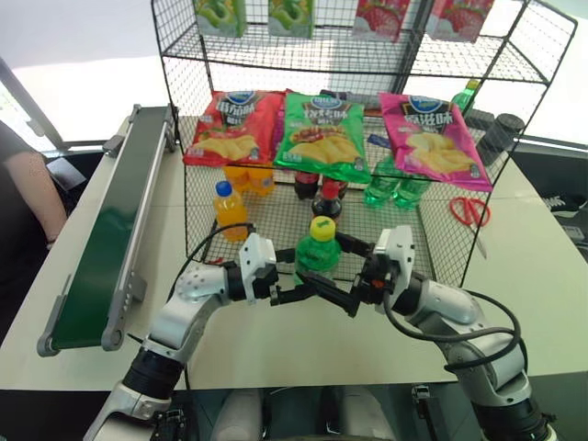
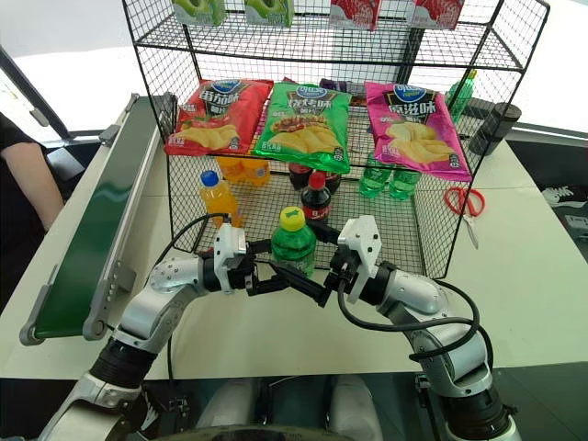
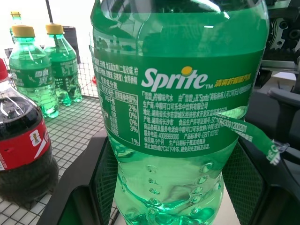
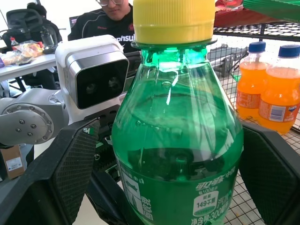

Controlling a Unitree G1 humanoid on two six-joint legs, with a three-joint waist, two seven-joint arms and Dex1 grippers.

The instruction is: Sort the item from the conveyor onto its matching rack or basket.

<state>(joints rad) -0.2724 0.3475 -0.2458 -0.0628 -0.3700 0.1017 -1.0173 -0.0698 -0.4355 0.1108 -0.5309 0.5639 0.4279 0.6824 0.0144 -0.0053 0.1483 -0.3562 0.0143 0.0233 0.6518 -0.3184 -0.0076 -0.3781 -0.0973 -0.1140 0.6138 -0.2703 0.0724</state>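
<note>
Jaws on the left gripper (image 1: 296,292) clamp the clear-green ribbed soda bottle (image 1: 318,250); right gripper (image 1: 347,296) jaws sit wide either side, black wire rack (image 1: 441,230) behind.

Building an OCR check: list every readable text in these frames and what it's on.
"Sprite": label of the green soda bottle.
"149" and "300": same bottle's label, lower edge, right wrist view.
"2%", "0%", "3%", "1%": its nutrition table; surrounding small print too small to read.
Chip bags: lettering too blurred.
Cola bottle red label: logo only, unreadable.
Orange bottles: label print illegible.
</note>
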